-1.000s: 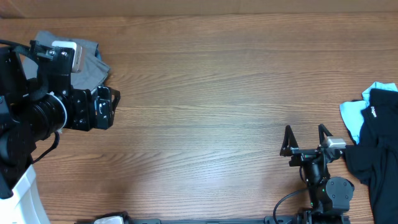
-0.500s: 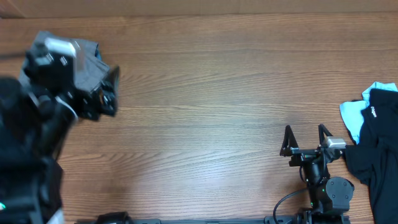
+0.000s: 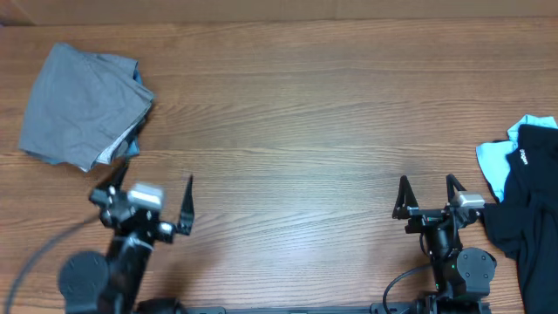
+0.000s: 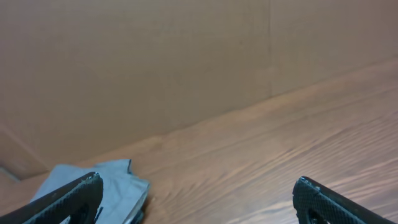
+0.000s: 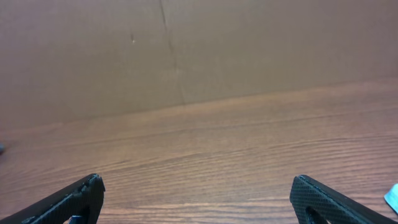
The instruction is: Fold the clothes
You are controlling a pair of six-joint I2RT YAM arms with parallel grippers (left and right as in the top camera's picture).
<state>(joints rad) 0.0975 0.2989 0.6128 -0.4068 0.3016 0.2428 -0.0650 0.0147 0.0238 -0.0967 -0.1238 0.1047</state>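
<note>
**A:** Where are the grey shorts?

**B:** At the far left corner of the desk, lying flat in a roughly square, folded bundle. Nothing rests on them. The left wrist view catches one corner of them low on the left, against the brown wall.

**A:** And the left pincer?

**B:** Released, fingers spread wide, holding nothing. It sits near the front edge, just in front of the shorts and clear of the cloth, with bare wood between its tips.

**A:** The right pincer?

**B:** The same: wide apart and empty, at the front right, well away from the shorts. Its wrist view shows only wood grain between the fingers.

**A:** Anything else about?

**B:** A black garment is heaped at the right edge beside the right pincer, not touching it, and a light-blue garment pokes out from under it.
</note>
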